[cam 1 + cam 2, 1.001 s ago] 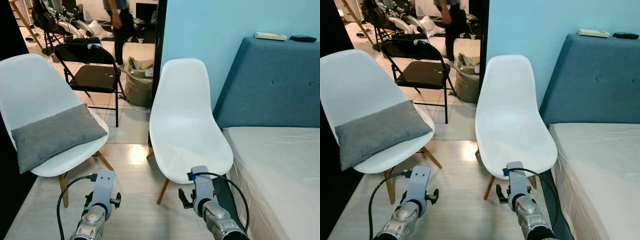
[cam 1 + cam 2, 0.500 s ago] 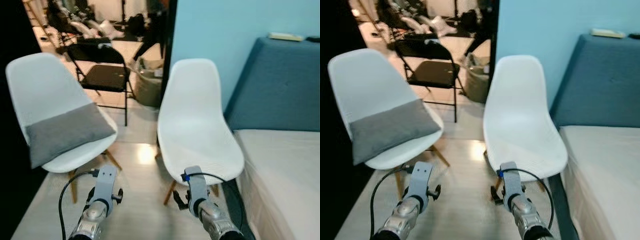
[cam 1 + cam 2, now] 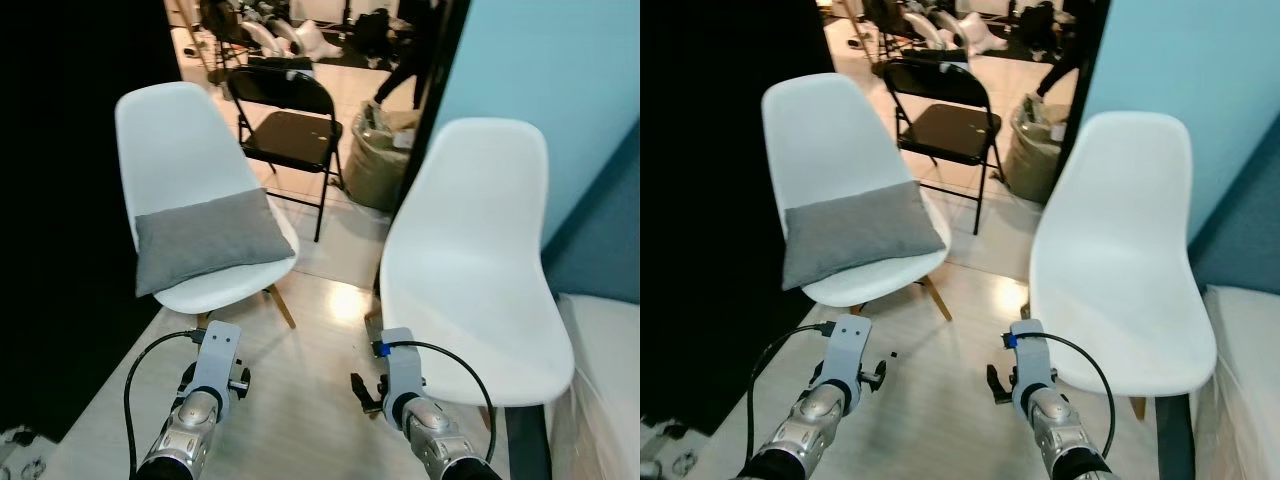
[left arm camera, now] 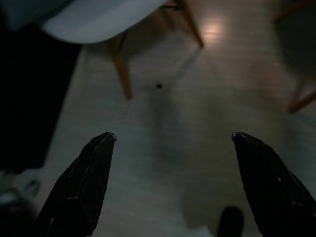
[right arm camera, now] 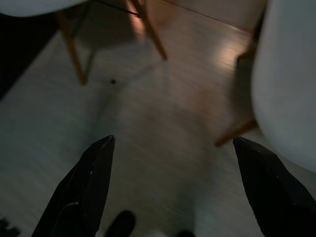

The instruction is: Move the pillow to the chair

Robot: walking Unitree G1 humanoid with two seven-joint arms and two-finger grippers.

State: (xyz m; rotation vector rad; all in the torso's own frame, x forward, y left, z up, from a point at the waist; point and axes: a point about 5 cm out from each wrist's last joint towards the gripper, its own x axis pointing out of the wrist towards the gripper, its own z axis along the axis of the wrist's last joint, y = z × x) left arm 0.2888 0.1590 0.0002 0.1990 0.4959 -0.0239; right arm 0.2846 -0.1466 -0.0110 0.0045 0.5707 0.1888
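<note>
Left eye view shows you nothing is moved yet: the grey pillow [image 3: 208, 238] lies on the seat of the left white chair [image 3: 180, 140], and the right white chair [image 3: 478, 250] is bare. Your left gripper [image 4: 173, 143] and right gripper [image 5: 173, 143] hang low over the floor, spread wide and empty, well short of the pillow, which sits ahead and to the left.

Grey pillow [image 3: 212, 240]; white chair [image 3: 480, 270]; black folding chair [image 3: 285, 125].
</note>
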